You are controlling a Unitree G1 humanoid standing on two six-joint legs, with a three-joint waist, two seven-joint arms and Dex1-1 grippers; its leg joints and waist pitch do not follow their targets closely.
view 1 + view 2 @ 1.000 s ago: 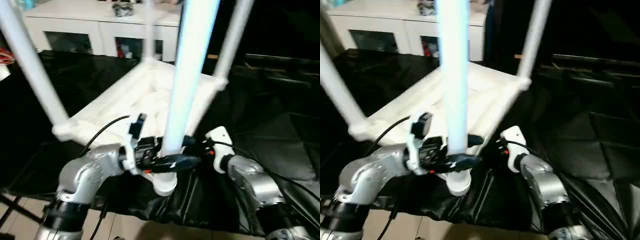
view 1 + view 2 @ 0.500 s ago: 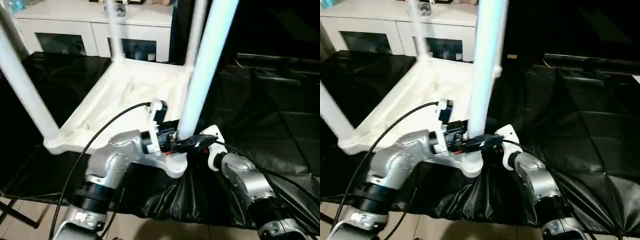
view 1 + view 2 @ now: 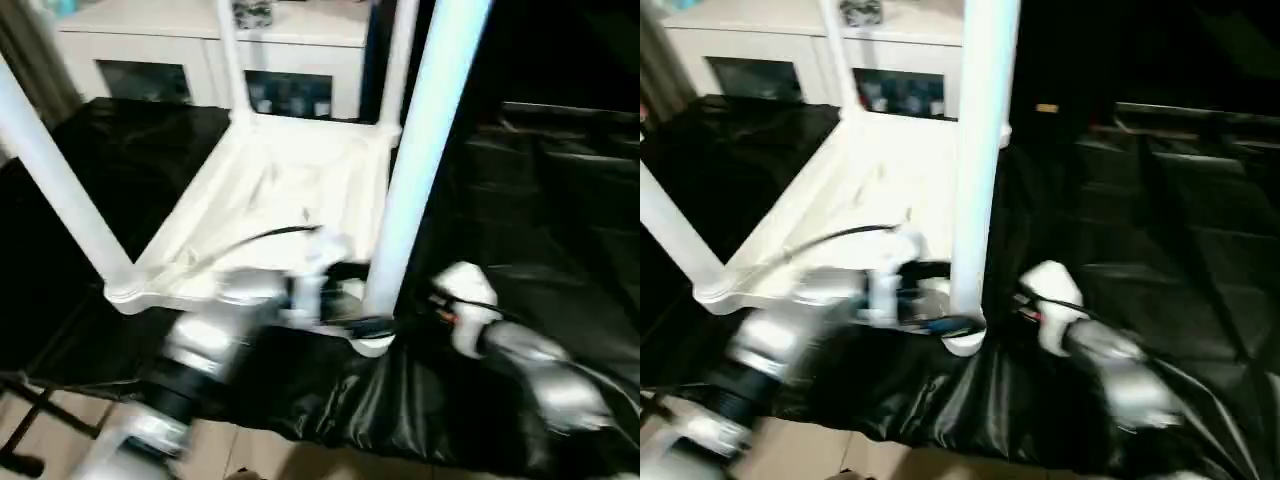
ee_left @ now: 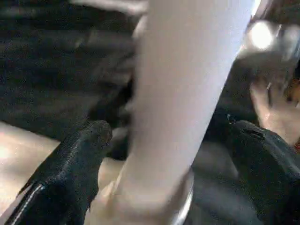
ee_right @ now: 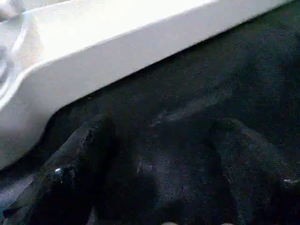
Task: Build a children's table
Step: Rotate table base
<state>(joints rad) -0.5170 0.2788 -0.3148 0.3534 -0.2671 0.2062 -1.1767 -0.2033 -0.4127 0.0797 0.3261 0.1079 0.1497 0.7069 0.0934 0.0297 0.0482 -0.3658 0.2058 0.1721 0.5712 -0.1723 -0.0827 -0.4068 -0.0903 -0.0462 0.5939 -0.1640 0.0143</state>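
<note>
Against the frame of half a second ago, the head camera has swung, so the whole picture has shifted; beyond that, the right arm has drawn away from the near leg, and a gap of black sheet now lies between them where the right claw was close against the leg's foot. The left arm stays low at that foot.

The children's table lies upside down on the bench (image 3: 560, 200), which is draped in black sheeting. Its white top (image 3: 280, 190) rests ribbed side up, and four white legs rise from the corner sockets: two far ones (image 3: 228, 60), one at the left (image 3: 50, 170), and the near leg (image 3: 420, 160), the closest to the camera. The near corner socket (image 3: 372, 345) sits right at the bench's front edge, with the sheet hanging over to pale floor (image 3: 60, 440) below. To the right of the top the black sheet is open and bare. Behind stands a white cabinet (image 3: 200, 60) with glass doors.

The left claw (image 4: 164, 140) reaches across the front edge, its black fingers (image 4: 79, 159) spread wide on either side of the near leg just above the socket, not pressing on it. The right claw (image 5: 159, 154) hovers low over the black sheet near the top's rim, fingers apart and holding nothing.
</note>
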